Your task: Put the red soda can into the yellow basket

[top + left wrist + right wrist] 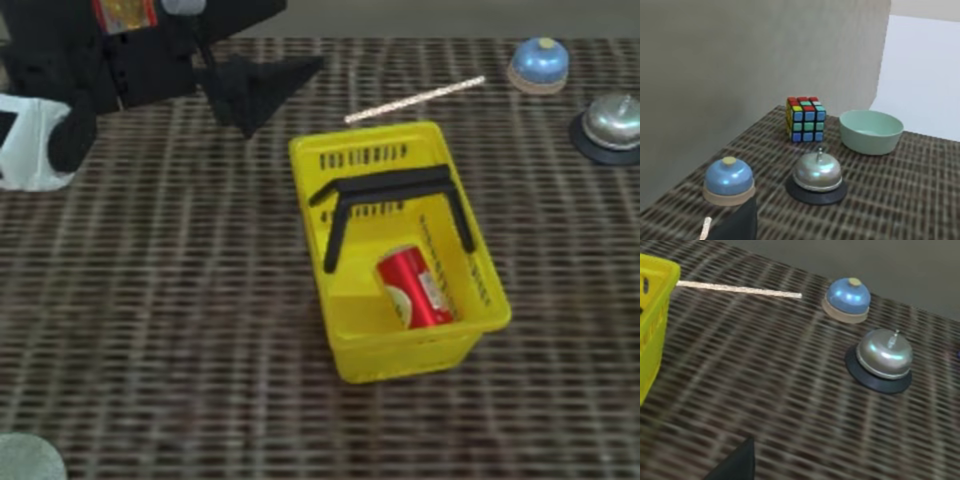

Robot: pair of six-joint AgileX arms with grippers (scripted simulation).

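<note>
The yellow basket (395, 345) stands in the middle of the table with its black handles (390, 190) folded up across it. Inside it the red soda can (415, 287) lies on its side, against the wall toward the table's right. My left gripper (284, 98) hangs open at the back left, up and left of the basket, holding nothing; one of its dark fingers (737, 225) shows in the left wrist view. In the right wrist view one finger (737, 465) shows off to one side over bare table, so that gripper is open, with a corner of the basket (652, 315) nearby.
A thin pale stick (415, 100) lies behind the basket. A blue bell (538, 65) and a silver bell (612, 125) sit at the back right. A colour cube (805, 119) and a pale green bowl (871, 131) stand beyond them. A pale round thing (25, 460) is at the front left corner.
</note>
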